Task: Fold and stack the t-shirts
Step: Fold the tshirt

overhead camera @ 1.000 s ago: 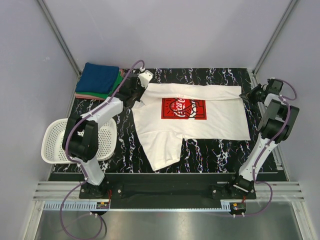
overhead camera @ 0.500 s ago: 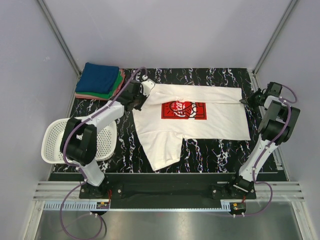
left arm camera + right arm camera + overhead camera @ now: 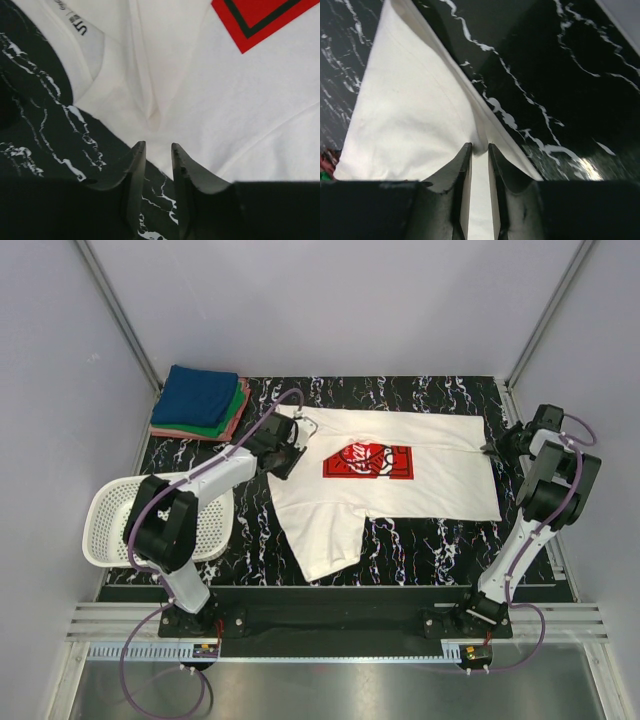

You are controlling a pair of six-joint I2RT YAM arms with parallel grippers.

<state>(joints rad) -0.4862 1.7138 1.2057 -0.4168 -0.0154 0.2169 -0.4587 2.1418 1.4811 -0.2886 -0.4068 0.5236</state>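
Observation:
The white t-shirt [image 3: 420, 490] with the red chest print [image 3: 367, 460] lies spread on the black marbled table. One sleeve points toward the near edge. My left gripper [image 3: 303, 430] is low over the middle of the shirt's left edge. In the left wrist view its jaws [image 3: 156, 146] stand a little apart with the shirt's edge [image 3: 150, 117] between them, the tips over white cloth. My right gripper [image 3: 490, 447] is at the shirt's far right corner. In the right wrist view its jaws stand a little apart with white cloth [image 3: 415, 115] between them. Folded blue [image 3: 200, 395], green [image 3: 236, 408] and pink shirts [image 3: 185, 430] are stacked at the back left.
A white mesh basket [image 3: 112, 525] stands at the table's left edge beside the left arm's elbow. Grey walls and metal frame posts close in the back and sides. The right arm stands along the table's right edge.
My left gripper has come down and toward the near edge from the shirt's far left corner, and the cloth there now lies flat. The right gripper has barely moved.

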